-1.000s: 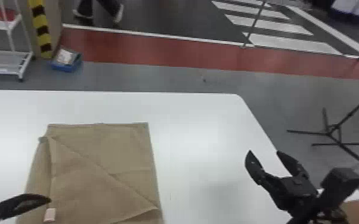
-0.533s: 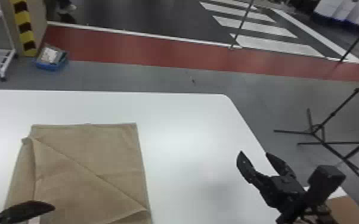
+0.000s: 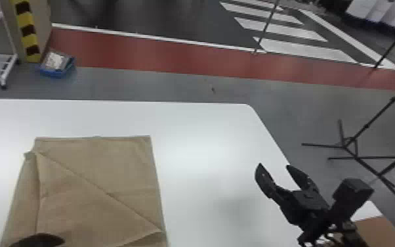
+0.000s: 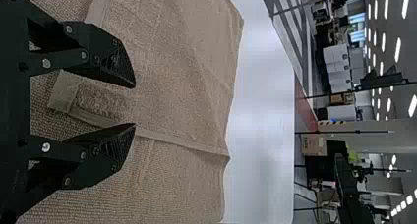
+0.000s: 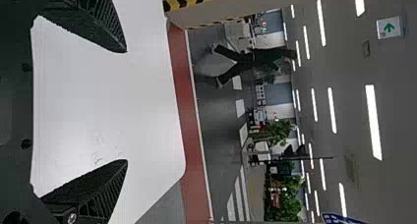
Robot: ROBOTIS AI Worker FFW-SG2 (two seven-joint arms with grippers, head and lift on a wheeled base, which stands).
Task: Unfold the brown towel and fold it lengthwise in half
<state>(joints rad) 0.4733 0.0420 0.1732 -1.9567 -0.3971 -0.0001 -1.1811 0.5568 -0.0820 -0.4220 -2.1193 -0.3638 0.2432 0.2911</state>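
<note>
One brown towel laid partly folded on the bench — unfolding judged incomplete, lengthwise fold left to be made. Left fingers, right fingers spread wide — nothing gripped.

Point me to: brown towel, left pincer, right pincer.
Brown towel (image 3: 121,164): head view, flat part beyond the diagonal edge.
Left pincer (image 4: 134,106): left wrist view, midway between its open fingertips.
Right pincer (image 3: 274,165): head view, midway between its open fingertips.
</note>
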